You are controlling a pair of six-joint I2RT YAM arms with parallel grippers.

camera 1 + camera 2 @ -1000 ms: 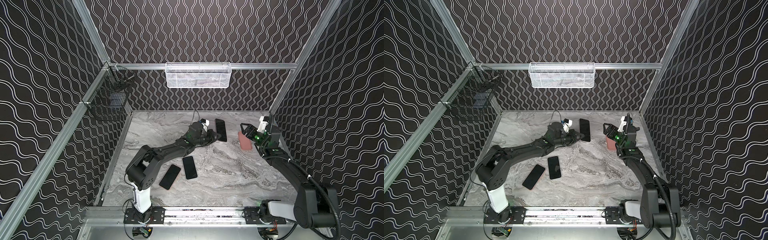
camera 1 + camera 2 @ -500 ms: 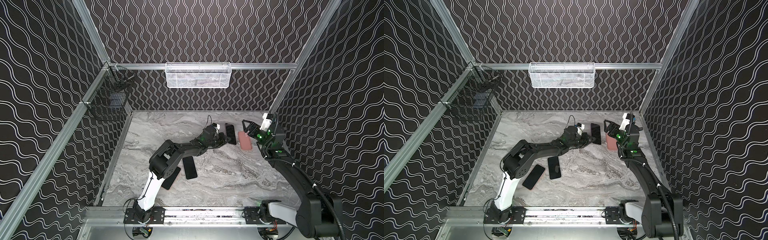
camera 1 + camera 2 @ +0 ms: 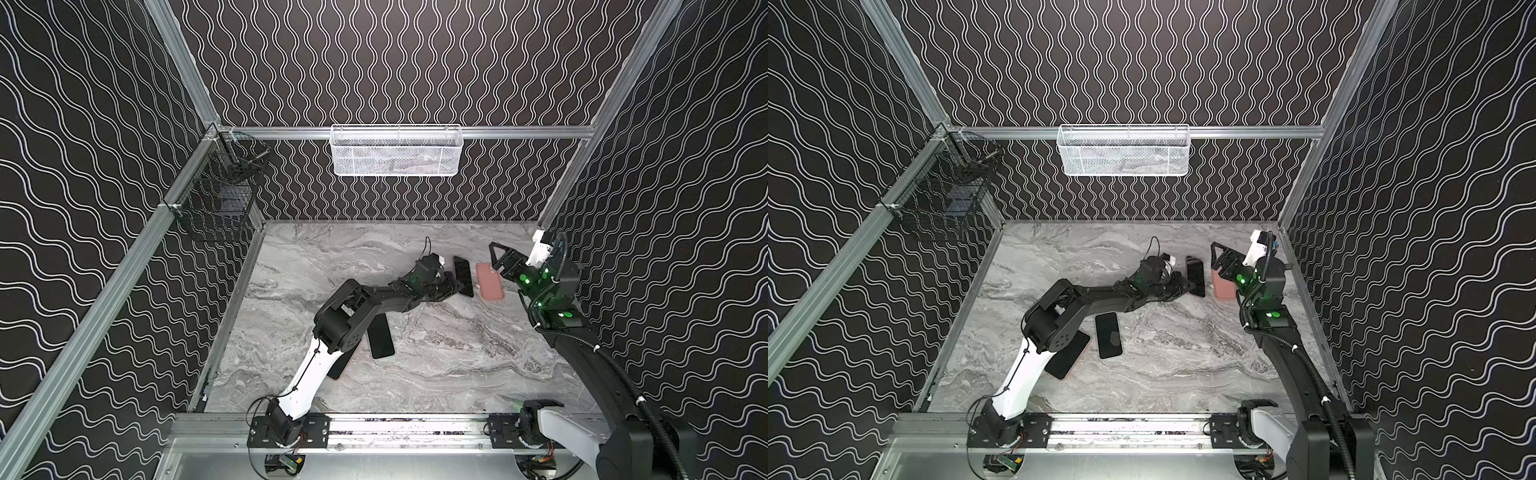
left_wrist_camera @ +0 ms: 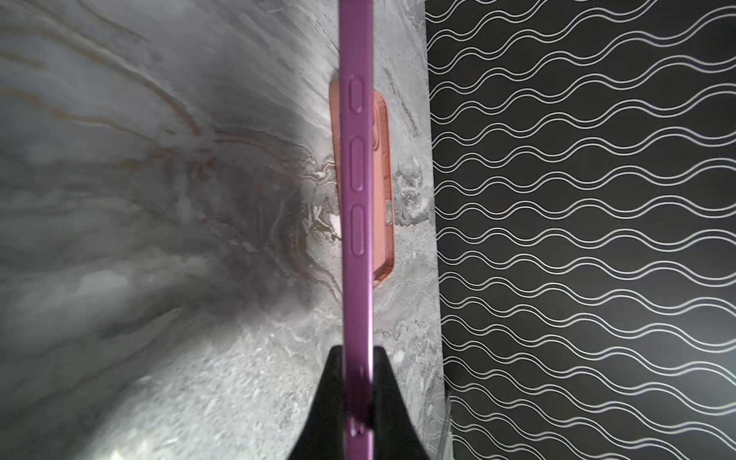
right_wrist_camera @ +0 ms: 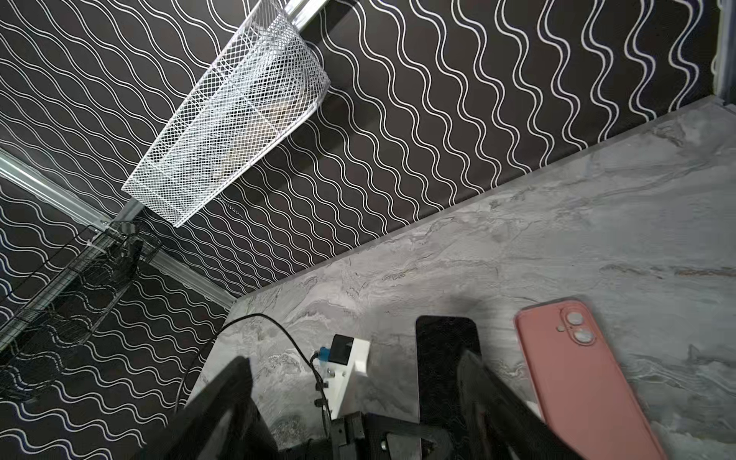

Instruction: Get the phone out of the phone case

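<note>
Two grippers at far right of grey marble table (image 3: 436, 353): left gripper (image 3: 452, 284) clamping black phone (image 3: 462, 274) in purple rubbery case (image 4: 357, 199); right gripper (image 3: 500, 259) hovering, jaws apart, beside flat-lying pink phone case (image 3: 488, 284).

No legible text, no labels, no numbers — nothing readable

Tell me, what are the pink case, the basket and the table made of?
Pink case: looks like soft, rubbery plastic, matte, with rounded corners and no glare.
Basket: white-painted metal mesh, since you can see through its fine diamond grid.
Table: marble look with grey veins, but it may only be a printed sheet.
</note>
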